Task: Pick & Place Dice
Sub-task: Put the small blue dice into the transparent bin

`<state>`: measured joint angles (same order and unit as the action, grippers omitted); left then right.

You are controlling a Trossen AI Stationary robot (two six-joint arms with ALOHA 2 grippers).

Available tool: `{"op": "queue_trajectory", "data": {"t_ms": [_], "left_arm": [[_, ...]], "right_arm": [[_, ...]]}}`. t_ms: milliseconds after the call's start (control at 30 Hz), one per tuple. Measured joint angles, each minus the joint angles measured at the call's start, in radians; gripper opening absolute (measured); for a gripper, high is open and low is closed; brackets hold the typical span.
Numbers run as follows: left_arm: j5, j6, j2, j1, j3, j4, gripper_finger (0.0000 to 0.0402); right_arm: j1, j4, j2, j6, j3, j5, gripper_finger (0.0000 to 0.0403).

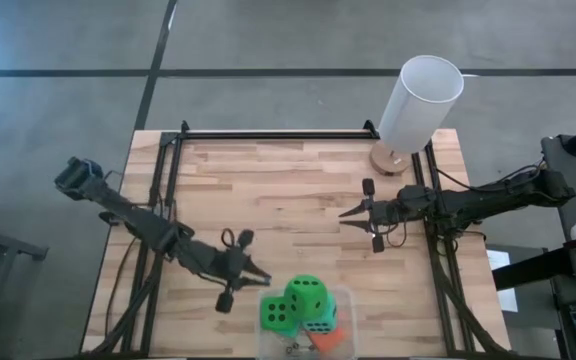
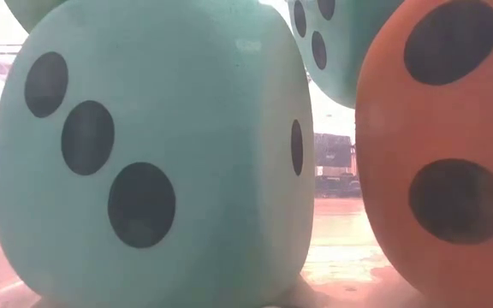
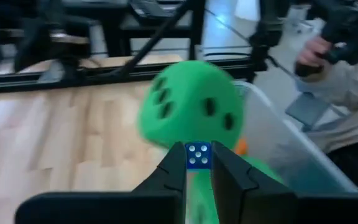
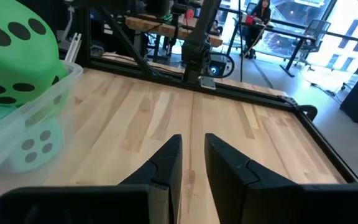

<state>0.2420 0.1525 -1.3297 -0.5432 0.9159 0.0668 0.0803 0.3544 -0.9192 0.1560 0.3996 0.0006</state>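
Both grippers — left [image 1: 260, 282], right [image 1: 348, 213] — nearly closed, only the left gripping something, a small blue die; clear bin [image 1: 340, 297] holds two green dice [image 1: 308, 294], one teal [image 1: 320, 322], one orange [image 1: 328, 340].

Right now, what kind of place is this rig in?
Probably a robotics lab or workshop: a light wooden tabletop in a black metal frame on grey concrete floor, with more benches behind.

A robotics lab: a wooden bench [image 1: 298, 200] on a black metal frame [image 1: 268, 133], grey concrete floor [image 1: 58, 100], desks [image 4: 166, 28] behind.
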Motion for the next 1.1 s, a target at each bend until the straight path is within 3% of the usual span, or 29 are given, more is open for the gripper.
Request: {"op": "queue_trajectory", "data": {"t_ms": [300, 567, 1100], "left_arm": [[-0.068, -0.023, -0.193, -0.073, 0.165, -0.009, 0.0050], [-0.188, -0.022, -0.314, -0.095, 0.304, -0.051, 0.0050], [-0.202, 0.030, -0.341, -0.091, 0.309, -0.074, 0.0096]], "right_arm": [[0.000, 0.000, 0.000, -0.007, 0.000, 0.000, 0.0078], [0.000, -0.007, 0.000, -0.004, 0.000, 0.000, 0.0073], [0.000, -0.008, 0.000, 0.004, 0.000, -0.002, 0.0062]]}}
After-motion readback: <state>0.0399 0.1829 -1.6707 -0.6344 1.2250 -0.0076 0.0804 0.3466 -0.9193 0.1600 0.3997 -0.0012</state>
